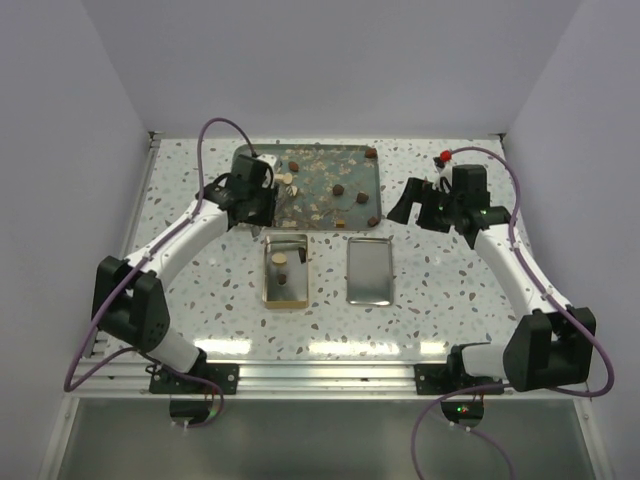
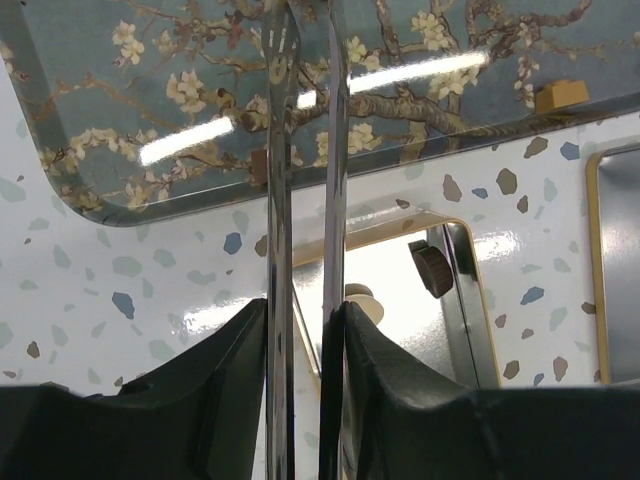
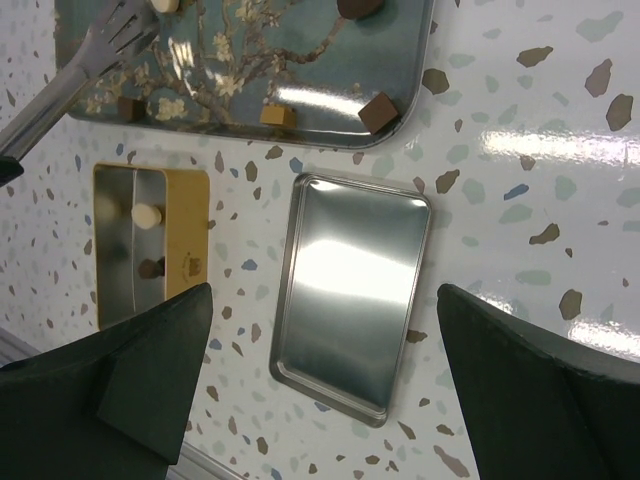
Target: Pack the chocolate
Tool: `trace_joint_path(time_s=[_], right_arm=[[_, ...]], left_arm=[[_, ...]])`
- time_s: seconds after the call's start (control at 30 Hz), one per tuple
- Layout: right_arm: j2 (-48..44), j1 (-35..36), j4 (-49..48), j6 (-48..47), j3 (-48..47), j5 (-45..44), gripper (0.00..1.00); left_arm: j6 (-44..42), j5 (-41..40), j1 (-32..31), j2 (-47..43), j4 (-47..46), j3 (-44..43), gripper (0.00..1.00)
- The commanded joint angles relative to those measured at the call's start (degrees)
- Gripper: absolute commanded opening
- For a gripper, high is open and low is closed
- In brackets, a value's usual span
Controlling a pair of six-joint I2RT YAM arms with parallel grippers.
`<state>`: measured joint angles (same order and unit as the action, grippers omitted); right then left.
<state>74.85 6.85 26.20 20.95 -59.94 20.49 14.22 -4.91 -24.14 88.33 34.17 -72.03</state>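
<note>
Chocolate pieces (image 1: 340,189) lie on the floral tray (image 1: 355,162), others inside the gold tin (image 1: 298,292).

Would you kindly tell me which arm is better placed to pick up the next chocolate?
Left. The left jaws grip the tongs, whose tips are over the tray near the chocolate; the right jaws stand open and empty, beside the tray.
</note>
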Motion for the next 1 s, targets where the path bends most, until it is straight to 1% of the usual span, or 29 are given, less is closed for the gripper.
trace_joint_path(time_s=[0.0, 0.47, 0.63, 0.97], right_arm=[[-1.3, 0.3, 0.6, -0.6, -1.8, -0.3, 0.97], [0.0, 0.3, 1.0, -1.4, -3.3, -0.6, 0.97], [0.3, 0.2, 1.1, -1.7, -3.4, -0.7, 0.98], [0.8, 0.2, 1.1, -1.8, -3.4, -0.5, 0.98]], left_arm=[[-0.9, -2.6, -0.4, 1.5, -3.0, -2.1, 0.40], [-1.5, -4.4, -1.9, 8.4, -3.2, -7.7, 0.43], [-2.1, -5.4, -1.9, 9.5, -2.6, -8.7, 0.43], [-2.1, -4.2, -1.9, 11.3, -2.6, -9.8, 0.42]])
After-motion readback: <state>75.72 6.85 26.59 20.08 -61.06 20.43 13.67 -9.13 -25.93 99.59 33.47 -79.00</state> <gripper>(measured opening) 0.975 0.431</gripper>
